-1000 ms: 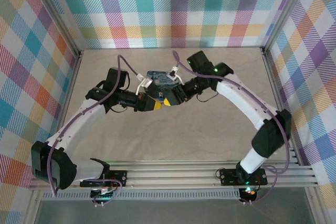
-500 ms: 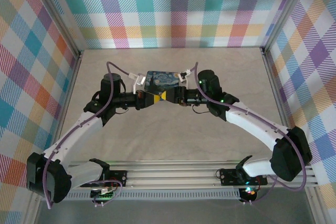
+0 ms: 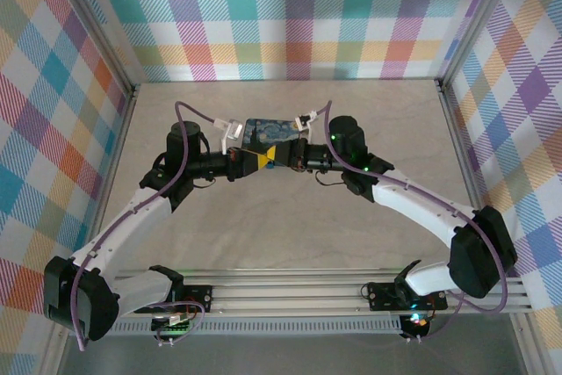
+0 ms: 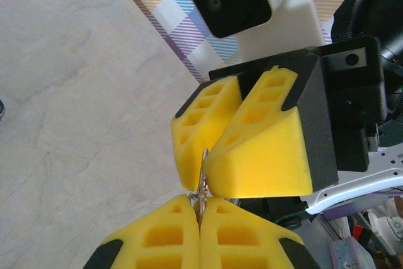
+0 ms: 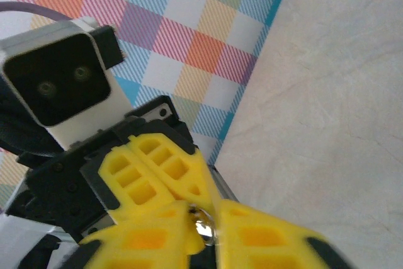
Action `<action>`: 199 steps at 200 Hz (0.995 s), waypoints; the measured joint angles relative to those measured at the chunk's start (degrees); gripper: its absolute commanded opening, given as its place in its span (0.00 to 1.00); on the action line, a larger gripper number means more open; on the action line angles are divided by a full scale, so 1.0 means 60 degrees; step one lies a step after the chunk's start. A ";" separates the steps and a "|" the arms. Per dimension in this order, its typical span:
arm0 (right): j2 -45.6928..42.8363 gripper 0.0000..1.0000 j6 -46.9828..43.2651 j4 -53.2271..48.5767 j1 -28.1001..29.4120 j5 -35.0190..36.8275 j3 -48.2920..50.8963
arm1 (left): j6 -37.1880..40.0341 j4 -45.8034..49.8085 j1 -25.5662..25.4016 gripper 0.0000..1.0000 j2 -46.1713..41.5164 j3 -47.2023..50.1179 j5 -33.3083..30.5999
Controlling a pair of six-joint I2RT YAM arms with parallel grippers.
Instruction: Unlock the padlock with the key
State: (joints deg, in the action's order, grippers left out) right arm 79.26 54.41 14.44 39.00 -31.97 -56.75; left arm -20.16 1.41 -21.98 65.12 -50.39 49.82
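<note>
Now your left claw (image 4: 200, 205) and right claw (image 4: 207, 155) meet tip to tip, the left clenched on the key (image 4: 202, 186) between them, the right still closing on it.

text=none legible | brands/labels=none legible | numbers=none legible | signs=none | board (image 3: 172, 326) below front rail: any print too small to read | box (image 4: 345, 253) low right in left wrist view: blurred, unreadable

White arm links (image 3: 132, 217), black joints (image 3: 187, 140), purple cables (image 3: 198, 110), green lights (image 3: 335, 137), yellow hollow-celled claw pads (image 4: 264, 155).
</note>
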 measured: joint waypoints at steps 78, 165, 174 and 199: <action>-0.0025 0.00 -0.0299 0.0503 0.0007 -0.0015 0.0240 | -0.0328 0.0036 -0.0011 0.43 0.0000 0.0000 -0.0193; -0.0219 0.00 -0.2820 -0.2477 -0.0820 -0.0871 -0.1166 | -0.1574 -0.0073 0.0321 0.33 0.0018 -0.0022 0.0590; -0.0222 0.00 -0.2962 -0.2634 -0.0820 -0.0991 -0.1228 | -0.1730 -0.0193 0.0321 0.32 0.0029 -0.0015 0.0707; -0.0219 0.00 -0.3224 -0.2863 -0.0820 -0.1355 -0.1275 | -0.2076 -0.0612 0.0321 0.32 0.0047 0.0000 0.0900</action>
State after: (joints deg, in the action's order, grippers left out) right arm 77.95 35.07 -2.74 34.09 -40.10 -64.40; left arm -32.62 -2.26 -20.05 65.41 -50.39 55.22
